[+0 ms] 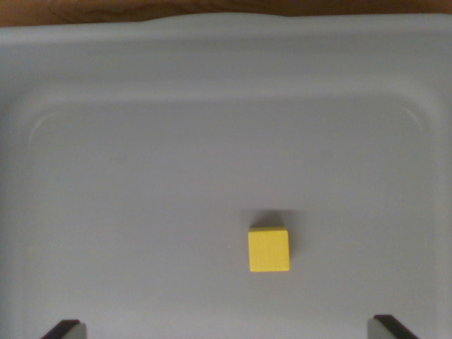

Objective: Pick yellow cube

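A small yellow cube (269,249) lies on the floor of a white tray, a little right of centre and low in the wrist view. My gripper (226,330) looks down from above it, open, with only its two dark fingertips (63,329) showing at the bottom corners. The cube sits between the lines of the two tips but farther up the picture, clear of both. Nothing is held between the fingers.
The white tray (212,92) fills almost the whole view, with a raised rim along the top. A strip of brown wooden surface (141,8) shows beyond the tray's far edge.
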